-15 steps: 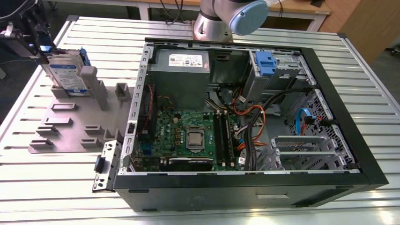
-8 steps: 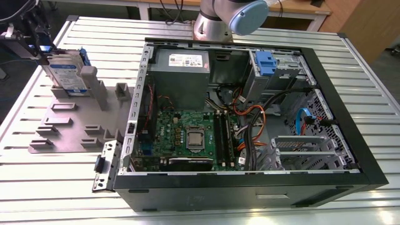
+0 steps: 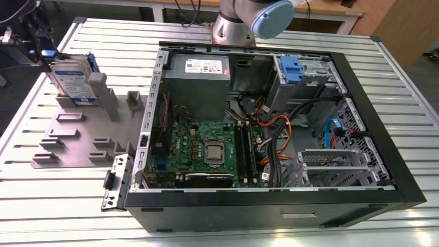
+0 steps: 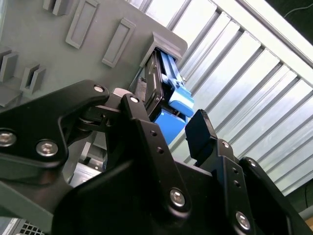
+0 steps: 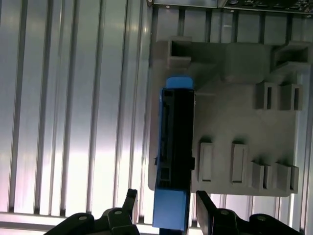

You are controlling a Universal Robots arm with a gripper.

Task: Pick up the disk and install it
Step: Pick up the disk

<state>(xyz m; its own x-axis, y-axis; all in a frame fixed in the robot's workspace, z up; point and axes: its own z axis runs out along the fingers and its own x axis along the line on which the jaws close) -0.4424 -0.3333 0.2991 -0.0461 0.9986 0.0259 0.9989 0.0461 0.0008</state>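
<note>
Gripper (image 5: pixel 167 205) spread open astride the disk (image 5: pixel 175 142), upright in its holder (image 5: pixel 244 73) near a counter (image 5: pixel 58 98) corner; best centred, then closed squarely on the flat faces.

Open computer case (image 3: pixel 274 218) is lying on its side on the ribbed metal tabletop (image 3: pixel 55 206), taking up the exterior view's right. Grey power supply (image 3: pixel 197 85) with white sticker is sitting at its far end, green motherboard (image 3: pixel 199 141) nearer the camera, orange cables (image 3: pixel 274 123) running alongside. Blue latch (image 3: pixel 291 68) is sitting on a grey metal cage. Grey slotted fixture plate (image 3: pixel 72 141) is lying just beside the case, exterior view's left.
</note>
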